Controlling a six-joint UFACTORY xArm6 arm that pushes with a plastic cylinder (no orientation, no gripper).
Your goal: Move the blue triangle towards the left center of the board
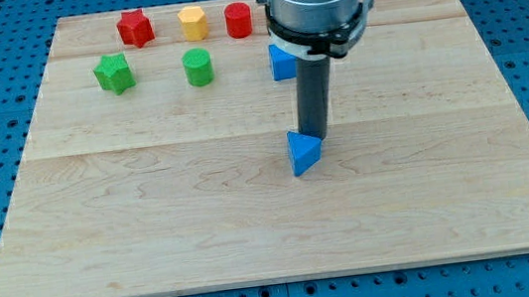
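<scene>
Seven blocks on wooden board [155,241], listed by position.

Item of interest: blue triangle [305,152], near board centre, slightly toward the view's right. Small, rigid, apparently light; likely to slide freely on smooth wood and to pivot if pressed off-centre (pointed corners invite rotation). No fragility evident.

Contact: my tip [316,139] at triangle's upper right edge, touching or just beside it; exact contact not resolvable. No pincer fitted, so nothing to open or close, only a plain rod for pushing. Best pushing face judged to be the flat lower right side, square and mid-face, for travel toward the view's left.

Others, all near the view's top: red star-like block [135,28], yellow hexagon [192,22], red cylinder [238,20], green star-like block [114,74], green cylinder [197,67], second blue block [281,63] (partly hidden behind arm, shape unclear).
</scene>
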